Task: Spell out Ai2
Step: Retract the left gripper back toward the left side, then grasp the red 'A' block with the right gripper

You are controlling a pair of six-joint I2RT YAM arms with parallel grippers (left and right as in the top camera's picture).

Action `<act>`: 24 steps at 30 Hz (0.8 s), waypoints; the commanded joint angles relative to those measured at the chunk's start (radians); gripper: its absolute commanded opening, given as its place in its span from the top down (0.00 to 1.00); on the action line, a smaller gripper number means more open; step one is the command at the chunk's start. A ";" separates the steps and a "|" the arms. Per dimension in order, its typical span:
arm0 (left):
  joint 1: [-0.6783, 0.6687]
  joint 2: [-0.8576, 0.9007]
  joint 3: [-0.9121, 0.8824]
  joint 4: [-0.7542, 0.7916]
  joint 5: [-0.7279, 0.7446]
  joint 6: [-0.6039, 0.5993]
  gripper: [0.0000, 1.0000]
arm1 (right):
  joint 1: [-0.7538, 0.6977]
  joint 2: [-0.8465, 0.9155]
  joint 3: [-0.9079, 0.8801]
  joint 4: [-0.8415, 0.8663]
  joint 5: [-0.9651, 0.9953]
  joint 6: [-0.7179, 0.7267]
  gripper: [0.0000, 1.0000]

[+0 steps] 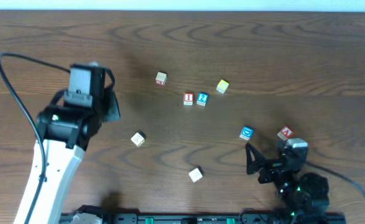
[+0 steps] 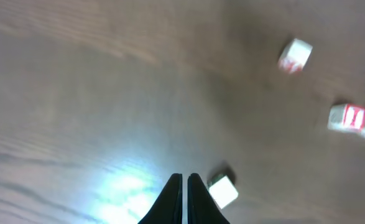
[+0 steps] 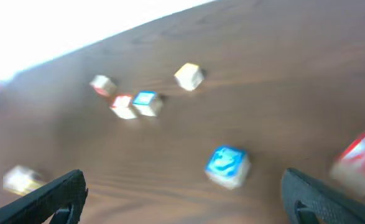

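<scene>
Table (image 1: pixel 263 43) mostly open, I block (image 1: pixel 188 98) and 2 block (image 1: pixel 202 98) close together

I block (image 1: pixel 188 98) just beside 2 block (image 1: pixel 202 98), A (image 1: pixel 285 132) apart

A red "I" is read on the I block (image 1: pixel 188 98), a blue "2" on the 2 block (image 1: pixel 202 98) just beside it, and a red "A" on the A block (image 1: pixel 286 132); the mark on the blue-faced block (image 1: pixel 247 132) is not legible.

This looks like a robotics lab. A left arm (image 1: pixel 55 155) and a right arm (image 1: pixel 297 186) stand by a black rail (image 1: pixel 188 218) at the edge of a wood-grain bench (image 1: pixel 294 56), a black cable (image 1: pixel 36 62) looping loose, with small letter blocks (image 1: pixel 188 99) scattered about.
</scene>
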 commanded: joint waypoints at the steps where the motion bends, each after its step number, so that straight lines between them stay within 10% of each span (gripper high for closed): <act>1: 0.002 -0.016 -0.050 0.015 0.074 0.016 0.94 | -0.015 -0.005 -0.003 -0.004 -0.067 0.450 0.01; 14: 0.003 -0.016 -0.061 0.087 0.055 0.101 0.86 | -0.092 0.321 0.138 0.202 -0.055 0.182 0.01; 24: 0.178 -0.017 -0.076 0.061 0.094 0.190 0.94 | -0.254 1.170 0.782 -0.369 0.144 -0.144 0.01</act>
